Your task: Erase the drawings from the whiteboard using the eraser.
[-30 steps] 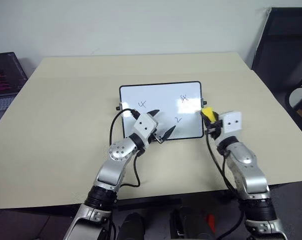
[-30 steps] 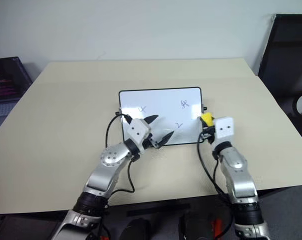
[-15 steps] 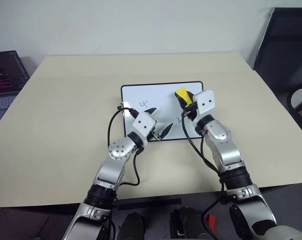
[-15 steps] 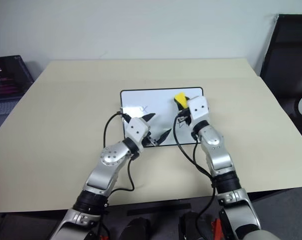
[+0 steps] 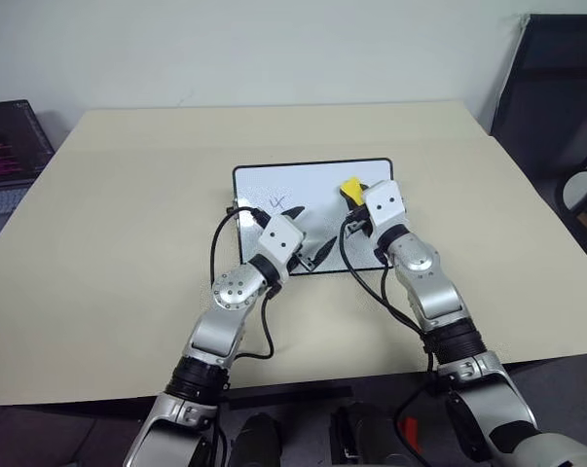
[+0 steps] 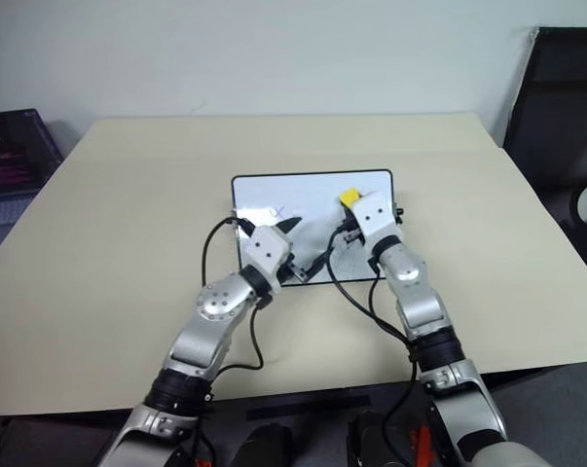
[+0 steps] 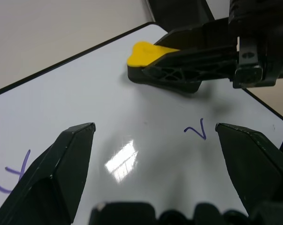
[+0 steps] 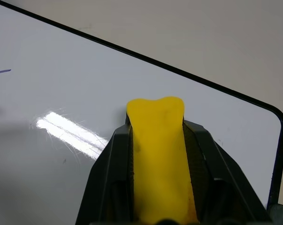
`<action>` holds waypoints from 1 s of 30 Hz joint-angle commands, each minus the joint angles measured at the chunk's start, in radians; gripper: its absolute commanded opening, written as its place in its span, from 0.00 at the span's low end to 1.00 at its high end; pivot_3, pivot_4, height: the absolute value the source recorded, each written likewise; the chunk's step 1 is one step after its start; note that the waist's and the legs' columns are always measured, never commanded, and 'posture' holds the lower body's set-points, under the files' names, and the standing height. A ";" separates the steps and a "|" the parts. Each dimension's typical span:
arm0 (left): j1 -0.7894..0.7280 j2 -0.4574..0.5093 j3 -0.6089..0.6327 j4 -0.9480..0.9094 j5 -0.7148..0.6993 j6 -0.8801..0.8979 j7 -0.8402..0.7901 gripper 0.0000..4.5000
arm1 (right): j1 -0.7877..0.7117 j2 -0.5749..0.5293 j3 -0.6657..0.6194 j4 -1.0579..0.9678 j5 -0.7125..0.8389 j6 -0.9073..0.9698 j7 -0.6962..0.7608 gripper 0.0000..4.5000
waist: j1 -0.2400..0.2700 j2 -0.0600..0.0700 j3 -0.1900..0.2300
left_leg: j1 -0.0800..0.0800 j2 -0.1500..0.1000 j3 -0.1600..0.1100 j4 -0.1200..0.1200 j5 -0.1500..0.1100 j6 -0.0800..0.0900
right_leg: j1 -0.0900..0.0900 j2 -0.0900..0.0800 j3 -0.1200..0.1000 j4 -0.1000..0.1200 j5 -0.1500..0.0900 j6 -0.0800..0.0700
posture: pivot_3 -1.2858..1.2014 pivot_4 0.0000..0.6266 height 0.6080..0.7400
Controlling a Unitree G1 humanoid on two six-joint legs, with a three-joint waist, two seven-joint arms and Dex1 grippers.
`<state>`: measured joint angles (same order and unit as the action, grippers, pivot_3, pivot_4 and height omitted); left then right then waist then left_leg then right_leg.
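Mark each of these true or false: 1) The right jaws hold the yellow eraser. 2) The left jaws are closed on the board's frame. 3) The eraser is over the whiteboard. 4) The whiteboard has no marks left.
1) True: the right gripper is shut on the eraser.
2) False: the left gripper is open above the whiteboard.
3) True.
4) False: drawings remain.

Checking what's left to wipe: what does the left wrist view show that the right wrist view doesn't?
Left wrist view: the open left gripper, a check-like mark and the right gripper from the side. Right wrist view: the whiteboard's rounded corner and tan table beyond. Both: the eraser clamped on the board, and one mark at the picture's edge.
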<state>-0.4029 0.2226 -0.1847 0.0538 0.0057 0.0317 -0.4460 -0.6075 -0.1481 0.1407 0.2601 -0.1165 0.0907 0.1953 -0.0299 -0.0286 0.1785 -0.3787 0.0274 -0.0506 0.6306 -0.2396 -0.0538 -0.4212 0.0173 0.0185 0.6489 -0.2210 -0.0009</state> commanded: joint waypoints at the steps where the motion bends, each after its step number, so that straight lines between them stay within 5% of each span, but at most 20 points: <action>1: -0.027 -0.008 0.007 -0.011 -0.001 -0.017 0.004 1.00 | 0.017 -0.007 -0.004 -0.032 -0.012 0.012 -0.006 0.25 | 0.000 0.000 0.000 | 0.000 0.000 0.000 0.000 0.000 0.000 | 0.000 0.000 0.000 0.000 0.000 0.000 | 0.52 0.24 1.00; 15: -0.026 -0.018 0.002 -0.004 -0.001 -0.022 0.000 1.00 | 0.190 -0.051 0.015 -0.220 -0.014 0.124 0.051 0.25 | 0.001 0.000 0.000 | 0.000 0.000 0.000 0.001 0.000 0.000 | 0.001 0.000 0.000 0.000 0.000 0.000 | 0.52 0.24 1.00; 30: -0.045 -0.017 0.007 0.024 0.001 -0.041 -0.005 1.00 | -0.060 -0.020 -0.018 0.006 -0.007 0.009 -0.023 0.25 | -0.001 0.000 0.000 | -0.001 0.000 0.000 0.000 0.000 0.001 | 0.000 0.000 0.000 -0.002 0.000 0.000 | 0.52 0.24 1.00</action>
<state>-0.4256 0.2065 -0.1856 0.0924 0.0057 0.0139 -0.4499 -0.6436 -0.1710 0.1385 0.2567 -0.1180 0.1250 0.1833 -0.0307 -0.0286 0.1785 -0.3801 0.0270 -0.0500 0.6302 -0.2392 -0.0532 -0.4218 0.0172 0.0186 0.6468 -0.2208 -0.0006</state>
